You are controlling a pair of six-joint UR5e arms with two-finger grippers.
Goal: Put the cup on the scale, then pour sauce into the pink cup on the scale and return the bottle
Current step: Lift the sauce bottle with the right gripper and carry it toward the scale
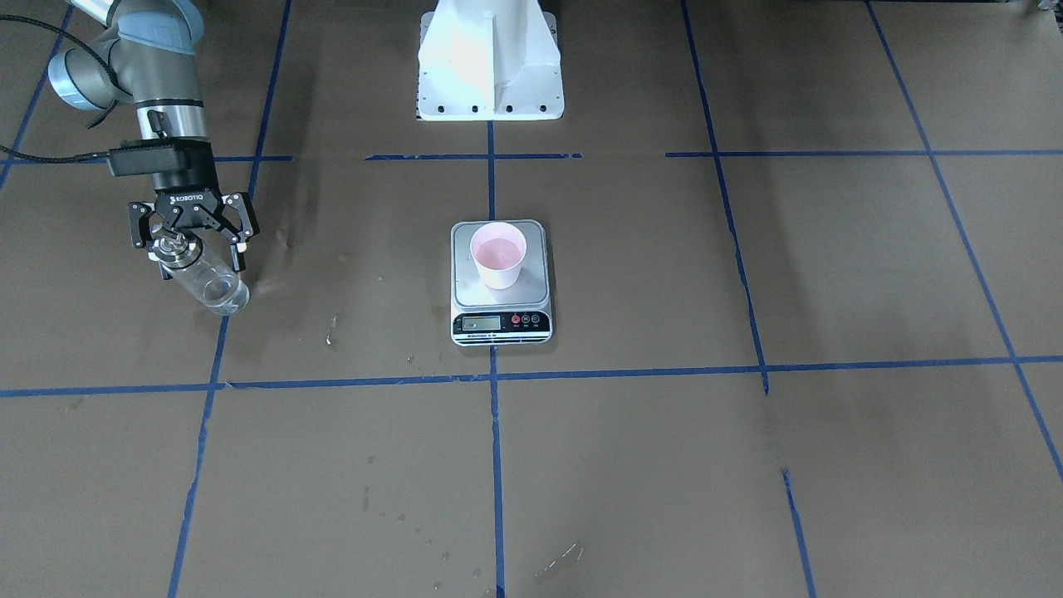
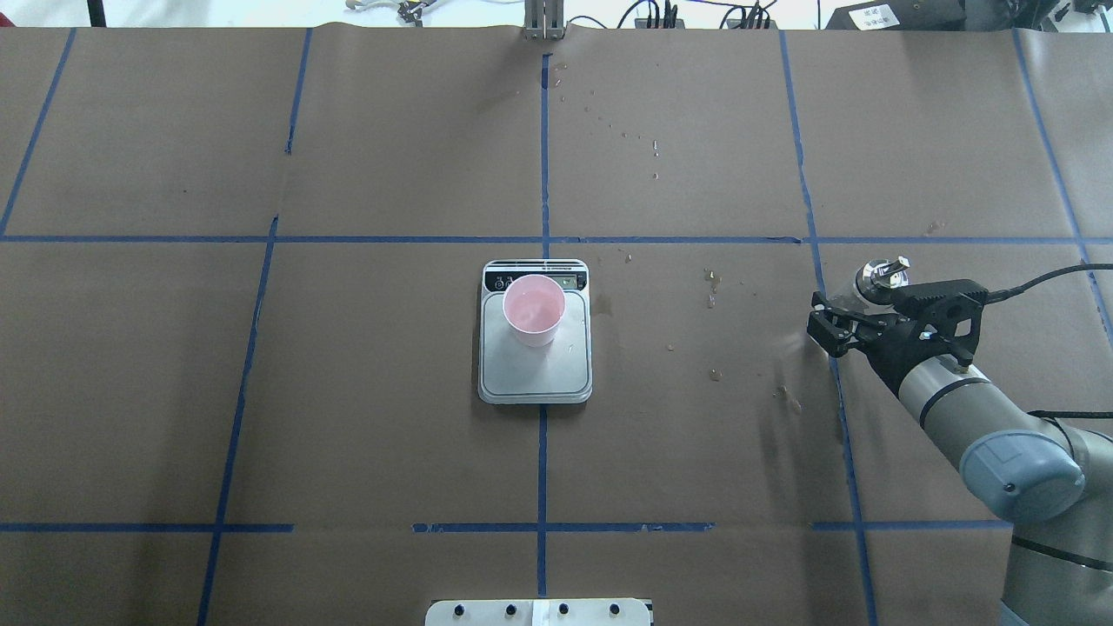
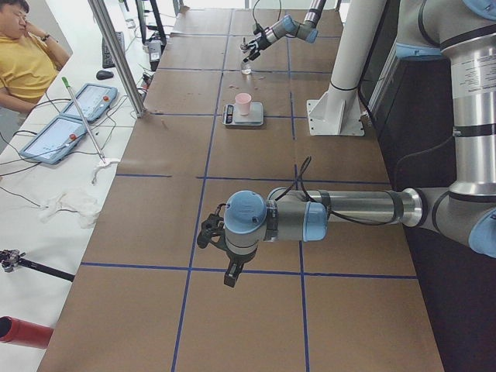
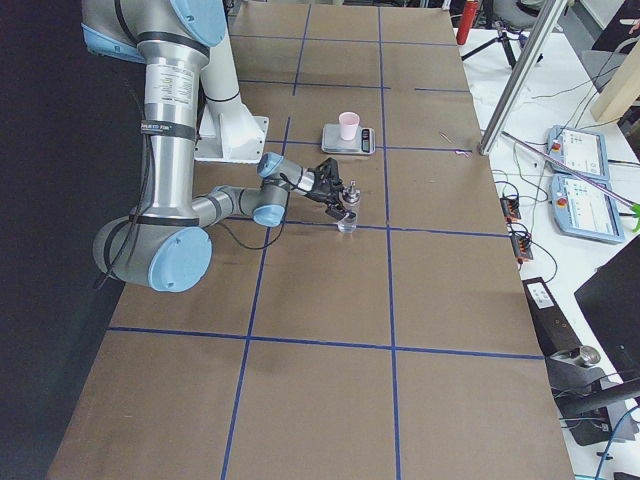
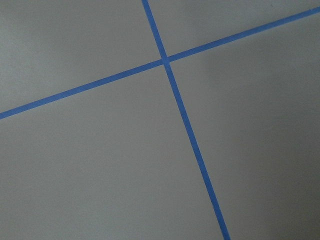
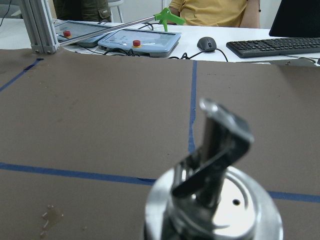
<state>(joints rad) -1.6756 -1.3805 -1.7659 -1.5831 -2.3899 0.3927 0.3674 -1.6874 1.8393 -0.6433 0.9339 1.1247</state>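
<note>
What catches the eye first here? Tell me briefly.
The pink cup standing on the silver scale at the table's middle draws the eye first. Next comes the clear glass bottle with its shiny cap, off toward the robot's right side, with the right tool spread open around its neck.

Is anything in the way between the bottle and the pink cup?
No, nothing visible. Only brown paper with a few small spots lies between the bottle at the right gripper and the cup on the scale.
</note>
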